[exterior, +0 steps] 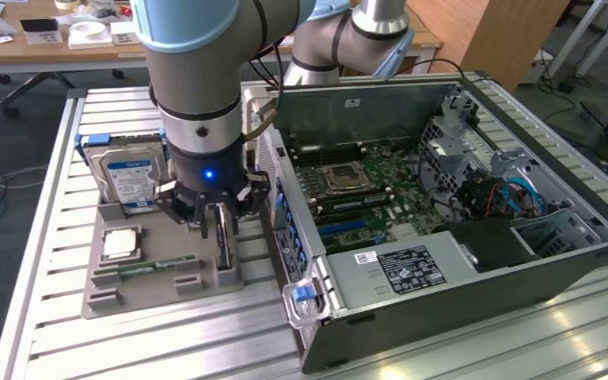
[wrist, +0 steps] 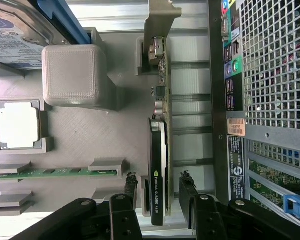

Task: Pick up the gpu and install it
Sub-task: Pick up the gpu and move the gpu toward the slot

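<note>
1. A grey tray [exterior: 151, 305] lies on the slatted metal table [exterior: 124, 348]. Everything below is placed against this tray, going from the exterior view's left to its right.
2. At the tray's far corner on the exterior view's left, a silver hard drive [exterior: 127, 178] with a blue-white label stands on edge in a blue frame.
3. Nearer than the drive, a square processor [exterior: 121, 243] sits flat in a pocket of the tray. A narrow green memory stick [exterior: 146, 267] lies in a slot just in front of it.
4. Along the tray's edge on the exterior view's right, the gpu [wrist: 157, 150] stands on its long edge in the tray's slots. Its dark cooler faces the tray's middle and its silver end bracket is at the tray's far end. It has not been lifted out.
5. The gripper [exterior: 219, 218] hangs straight down over that same edge of the tray, at the cooler end of the card. Its jaws are apart: the two black fingers [wrist: 187, 187] straddle the card, one on each side. A gap shows between the card and the finger away from the tray's middle; whether the other finger touches, I cannot tell.
6. Just beside the tray on the exterior view's right lies the open computer case [exterior: 473, 317], its perforated rear panel facing the tray. Inside it are a green motherboard [exterior: 357, 186] and a labelled grey power supply [exterior: 410, 269]. A blue latch [exterior: 302, 294] sits at the case corner nearest the tray.
</note>
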`<state>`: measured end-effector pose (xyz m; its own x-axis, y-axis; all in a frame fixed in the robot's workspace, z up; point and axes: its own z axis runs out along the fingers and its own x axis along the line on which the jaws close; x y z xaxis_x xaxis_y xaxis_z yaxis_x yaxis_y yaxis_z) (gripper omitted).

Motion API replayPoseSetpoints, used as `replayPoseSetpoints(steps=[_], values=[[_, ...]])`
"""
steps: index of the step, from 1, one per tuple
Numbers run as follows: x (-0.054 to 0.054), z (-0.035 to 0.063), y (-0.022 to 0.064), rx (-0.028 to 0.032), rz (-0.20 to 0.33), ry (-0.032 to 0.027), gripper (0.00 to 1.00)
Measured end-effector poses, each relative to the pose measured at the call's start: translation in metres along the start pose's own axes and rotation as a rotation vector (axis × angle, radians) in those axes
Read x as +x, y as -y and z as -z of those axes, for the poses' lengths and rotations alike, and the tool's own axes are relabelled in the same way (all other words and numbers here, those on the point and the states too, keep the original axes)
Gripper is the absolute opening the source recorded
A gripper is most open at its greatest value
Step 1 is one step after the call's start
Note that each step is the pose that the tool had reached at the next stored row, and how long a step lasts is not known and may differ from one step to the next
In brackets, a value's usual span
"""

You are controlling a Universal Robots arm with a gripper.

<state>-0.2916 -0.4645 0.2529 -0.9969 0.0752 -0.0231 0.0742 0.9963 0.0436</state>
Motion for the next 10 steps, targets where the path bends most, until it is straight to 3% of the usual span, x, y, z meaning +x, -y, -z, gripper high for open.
replayPoseSetpoints(steps=[10], values=[[0.0000,-0.0016,0.0000,-0.0001,0.000,0.0001,0.47]])
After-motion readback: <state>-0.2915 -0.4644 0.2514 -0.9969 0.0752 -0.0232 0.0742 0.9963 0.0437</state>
